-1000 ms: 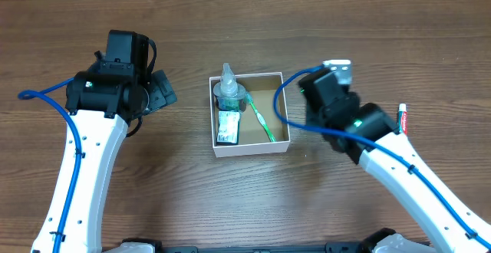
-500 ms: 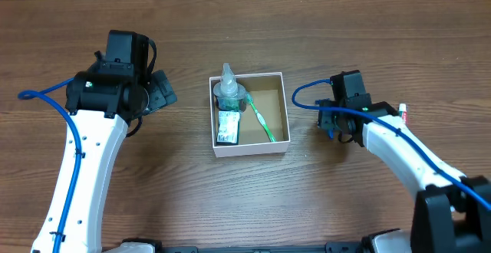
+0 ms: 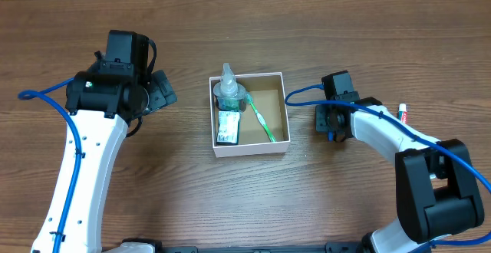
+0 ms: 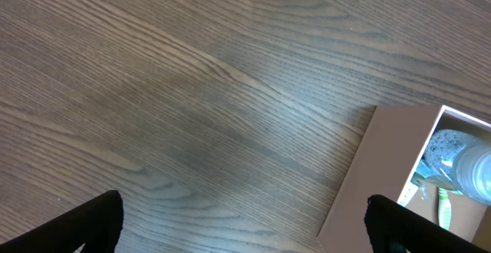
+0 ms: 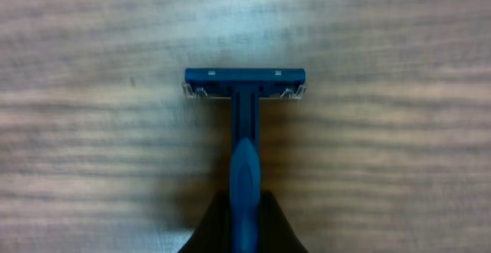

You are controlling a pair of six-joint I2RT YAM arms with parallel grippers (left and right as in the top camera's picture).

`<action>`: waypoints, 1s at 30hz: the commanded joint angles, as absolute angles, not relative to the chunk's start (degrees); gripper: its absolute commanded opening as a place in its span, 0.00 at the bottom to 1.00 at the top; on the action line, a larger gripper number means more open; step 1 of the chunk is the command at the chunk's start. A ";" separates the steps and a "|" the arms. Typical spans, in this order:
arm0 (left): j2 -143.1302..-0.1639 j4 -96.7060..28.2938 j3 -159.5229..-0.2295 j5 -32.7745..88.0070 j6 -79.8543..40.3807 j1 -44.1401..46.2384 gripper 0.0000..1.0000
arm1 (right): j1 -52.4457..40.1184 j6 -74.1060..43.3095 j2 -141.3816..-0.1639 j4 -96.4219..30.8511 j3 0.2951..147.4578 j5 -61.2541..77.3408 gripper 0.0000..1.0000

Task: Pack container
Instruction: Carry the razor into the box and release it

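Two views differ in how much they show of the R gripper (image 3: 331, 121). The overhead cam gives only a black wrist block low over the table (image 3: 192, 199), near the container (image 3: 250, 150) on its R side but apart from it. What it grips is hidden from above. The R wrist cam fills that in: a blue razor (image 5: 244, 123) is held up off the wood, head far from the lens. Its handle runs back btwn the two dark fingers (image 5: 205, 236), which are clenched on the handle end.

The L gripper (image 3: 159, 92) sits well L of the container. Its spread is hard to judge overhead, but the L wrist cam shows the fingertips (image 4: 92, 222) at opposite bottom corners, so it is released w/ nothing btwn them. That cam also catches the container's near corner (image 4: 368, 176) and the bottle (image 4: 469, 167) inside.

The container sits mid-table btwn both arms. Overhead only:
- Clear bottle (image 3: 228, 92) along the container's L wall, nozzle poking past the far rim.
- Green-and-white print below the nozzle; can't tell if it's a label or a separate packet.
- Green toothbrush (image 3: 261, 119) lying diagonally on the brown floor.
- Small white-and-red tube (image 3: 401, 113) on the table, beside the R arm.
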State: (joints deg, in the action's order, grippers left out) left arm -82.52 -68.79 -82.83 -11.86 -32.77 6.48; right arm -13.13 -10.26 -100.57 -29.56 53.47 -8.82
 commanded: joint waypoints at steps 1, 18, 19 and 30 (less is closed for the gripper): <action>-81.97 -68.73 -83.72 -12.58 -31.90 6.39 1.00 | -13.04 -10.00 -100.75 -32.95 56.05 -8.95 0.04; -81.97 -68.73 -83.72 -12.58 -31.90 6.39 1.00 | -27.09 -17.39 -85.23 -53.43 76.34 -4.12 0.10; -81.97 -68.73 -83.72 -12.58 -31.90 6.39 1.00 | -28.49 -18.90 -85.43 -52.42 76.01 -4.12 0.10; -81.97 -68.73 -83.72 -12.58 -31.90 6.39 1.00 | -39.05 -22.57 -91.66 -40.10 74.83 -4.38 0.10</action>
State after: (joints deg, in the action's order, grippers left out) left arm -82.52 -68.79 -82.83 -11.86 -32.77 6.48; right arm -38.44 -21.56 -89.34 -40.86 75.18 -4.27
